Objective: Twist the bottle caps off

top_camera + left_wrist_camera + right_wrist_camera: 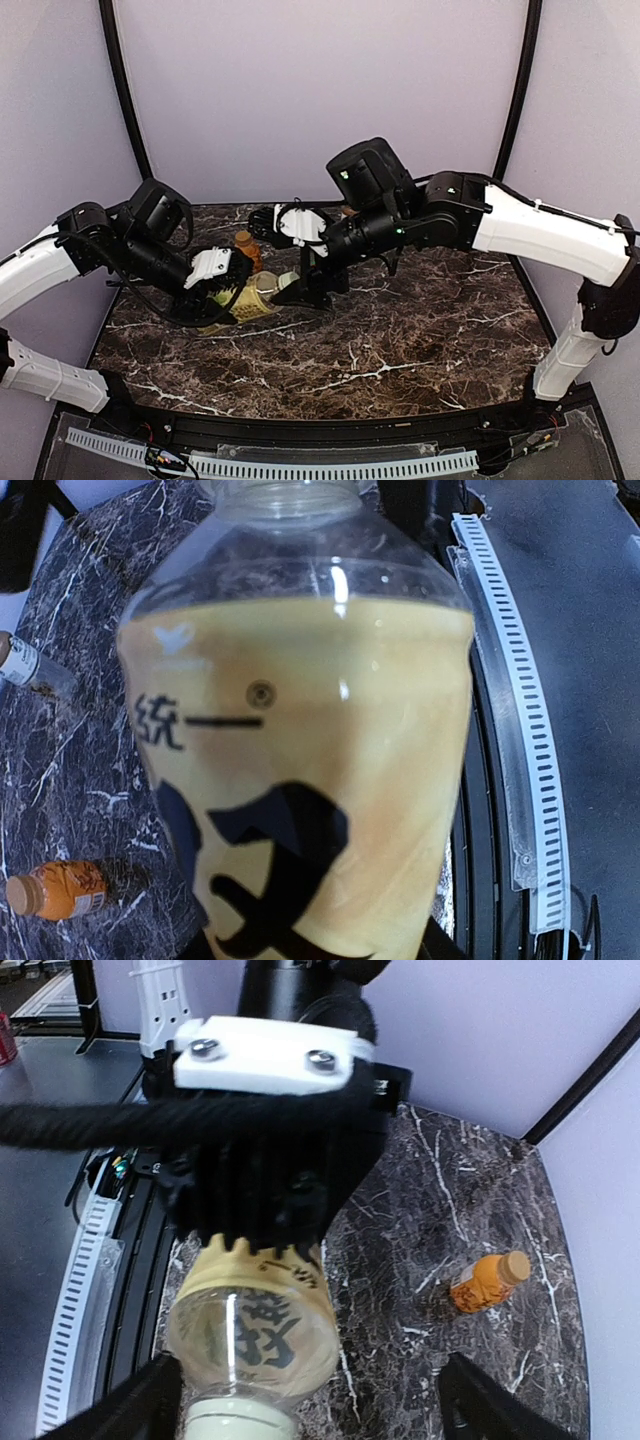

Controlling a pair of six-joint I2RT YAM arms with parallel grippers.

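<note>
Cream-white screw cap (240, 1426), on the neck of the tea bottle (300, 780). It looks seated, though I cannot tell whether it has been loosened. The bottle is over the left-centre of the dark marble table (420, 350), clamped round its labelled body by the left gripper (262, 1232). Its long axis is close to horizontal and runs across the table from left to right, with neck and cap pointing at the right arm. Right gripper (315, 1405) faces the cap head-on along that same axis, fingers (150, 1400) spread wide to either side and touching nothing. The right arm is plainly the nearer to the cap, and the next turn would call for closing squarely on its rim. Orange juice bottle (480, 1285) stands upright just beyond, cap on, not yet attended to.
</note>
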